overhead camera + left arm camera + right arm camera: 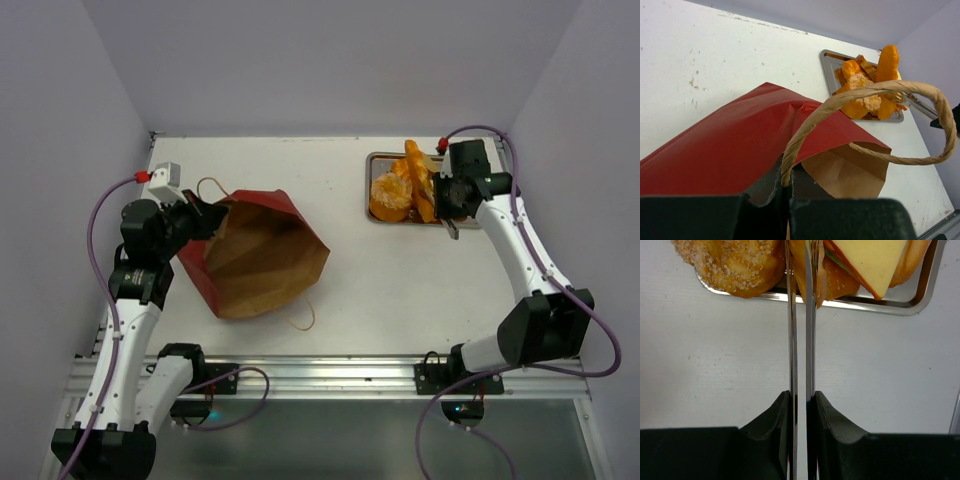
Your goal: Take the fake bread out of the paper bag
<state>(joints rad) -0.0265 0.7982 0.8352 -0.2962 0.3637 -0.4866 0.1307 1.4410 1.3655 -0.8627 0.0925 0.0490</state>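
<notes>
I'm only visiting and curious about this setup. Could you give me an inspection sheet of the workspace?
Surface: white table, lightly scuffed.
Job's things: dark red paper bag on its side, mouth open, no bread visible inside; fake breads piled in a silver tray.
Clutter: nothing seen.
Grippers: left gripper shut on the bag's edge by a handle; right gripper shut on metal tongs, their tips pinching one of the breads at the tray.
Cables: purple cables loop along both arms.
Surroundings: plain pale walls; metal rail at the near edge.
</notes>
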